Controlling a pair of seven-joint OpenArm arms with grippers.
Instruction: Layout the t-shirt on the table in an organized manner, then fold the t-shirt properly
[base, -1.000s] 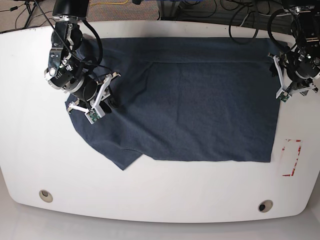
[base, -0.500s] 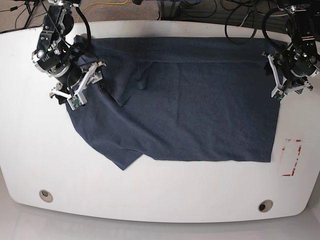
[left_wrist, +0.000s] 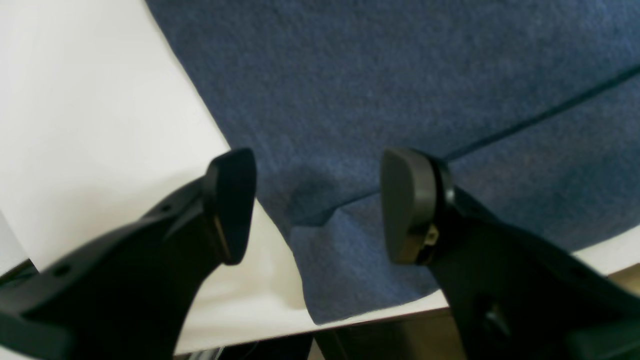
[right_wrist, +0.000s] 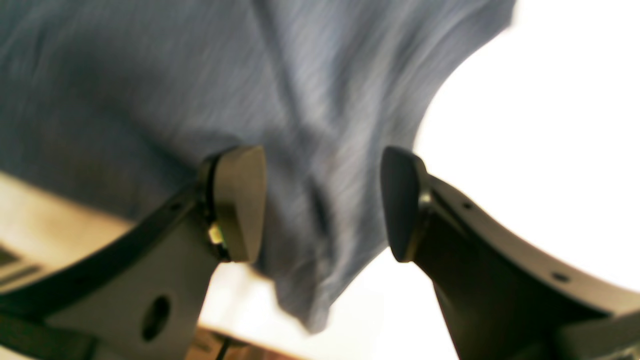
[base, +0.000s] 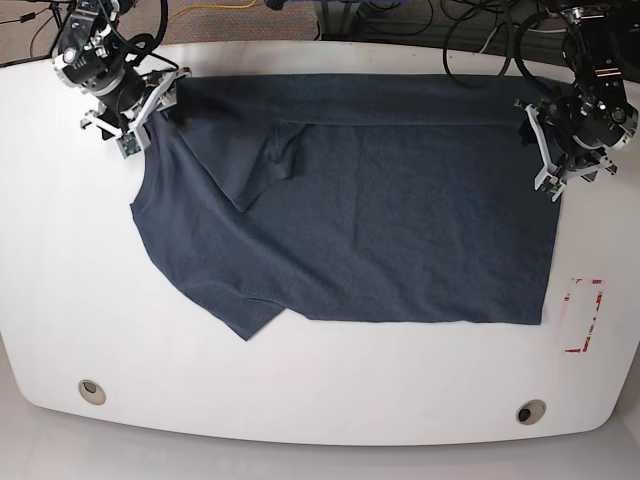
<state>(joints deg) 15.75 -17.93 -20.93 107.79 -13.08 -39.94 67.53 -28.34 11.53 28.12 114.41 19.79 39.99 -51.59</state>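
Navy t-shirt (base: 380, 210), spread on white tabletop (base: 70, 300), far hem near tabletop's back edge: both pincers, left (left_wrist: 317, 205) and right (right_wrist: 320, 202), gape empty; a careless tug risks dragging cloth overboard.

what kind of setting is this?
Probably a robotics lab workcell: two robot arms over a white table with grommet holes, cables tangled on the floor behind, a t-shirt laid out.

The t-shirt (base: 380, 210) is soft heathered slate-blue knit cloth, matt and faintly fuzzy. The tabletop (base: 300, 390) is smooth, glossy white, with two round metal grommets (base: 91, 390) near its 6 o'clock edge. Each tool's fingers (left_wrist: 230, 200) look like matt dark plastic.
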